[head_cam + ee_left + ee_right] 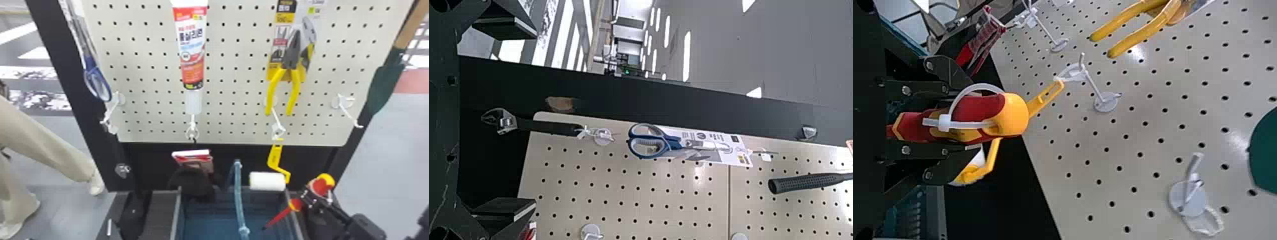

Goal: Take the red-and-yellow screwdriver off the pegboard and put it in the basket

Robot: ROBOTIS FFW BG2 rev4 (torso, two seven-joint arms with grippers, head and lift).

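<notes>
The screwdriver [1013, 114] is clenched by its handle between the right gripper's [960, 119] 2 fingers, tip slanting down over the basket [175, 217]. It should be light, stiff and hard to harm; the thick handle is the place to hold. Its tie [944, 123] could snag. The blue bar [237, 191] and roller [267, 181] stand in the way. The left gripper [535, 119], fingers apart, faces the scissors [672, 143].

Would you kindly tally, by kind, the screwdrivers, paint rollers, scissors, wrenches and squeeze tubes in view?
Screwdriver: 1, held in the right pincer
Paint roller: 1
Scissors: 1 pair
Wrench: 1
Squeeze tube: 1
Total: 5
</notes>
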